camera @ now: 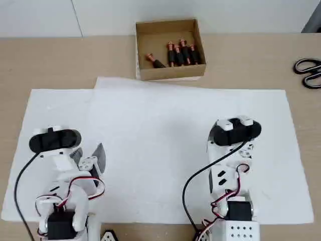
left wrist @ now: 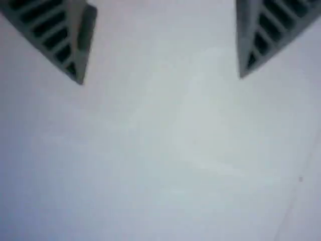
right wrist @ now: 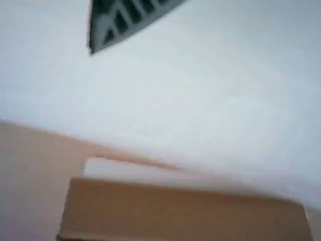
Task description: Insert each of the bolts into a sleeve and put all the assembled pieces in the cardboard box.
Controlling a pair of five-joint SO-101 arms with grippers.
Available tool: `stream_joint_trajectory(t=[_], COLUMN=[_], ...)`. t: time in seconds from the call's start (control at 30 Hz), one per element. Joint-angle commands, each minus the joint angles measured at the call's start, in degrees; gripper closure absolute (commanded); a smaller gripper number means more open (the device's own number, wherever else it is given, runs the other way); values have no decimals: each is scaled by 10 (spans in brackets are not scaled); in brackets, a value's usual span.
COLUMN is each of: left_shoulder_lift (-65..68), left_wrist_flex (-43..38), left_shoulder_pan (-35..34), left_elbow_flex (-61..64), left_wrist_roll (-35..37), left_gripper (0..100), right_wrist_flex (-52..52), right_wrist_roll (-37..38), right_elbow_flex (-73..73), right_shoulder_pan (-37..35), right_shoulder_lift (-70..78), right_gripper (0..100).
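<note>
The left gripper (left wrist: 160, 78) hangs with jaws wide apart and empty, the right gripper (right wrist: 108, 30) is in a state I cannot tell, and the assembled pieces (camera: 183, 54) lie in the cardboard box (camera: 165, 23) well ahead of both, probably light, rigid and roll-prone, best pinched across the black sleeve (camera: 179, 58).

White sheet (camera: 160, 150) spread flat across the light wooden table (camera: 50, 60), with a second white layer peeking out past its far edge and bare wood showing beyond. Up by the sheet's far right corner, a pair of black-handled scissors (camera: 307, 73) lies on the bare wood at the table's edge. Pale wall (camera: 100, 15) runs behind it all.
</note>
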Motion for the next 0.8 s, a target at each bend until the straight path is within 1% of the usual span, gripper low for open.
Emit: stream_joint_trajectory(t=[0.0,0.33,0.77], left_shoulder_lift=[-5,-5,-5], left_wrist_flex=[-14,-14,-14], left_shoulder_pan=[2,2,0], left_elbow_flex=[15,90,91], left_wrist_roll=[-2,-2,-1], left_gripper=[810,811,811], right_wrist_flex=[10,114,246], right_wrist_roll=[2,4,3], right_elbow_flex=[4,4,4], right_shoulder_pan=[4,4,4], right_shoulder_lift=[-30,-32,-35], right_gripper=[738,738,738])
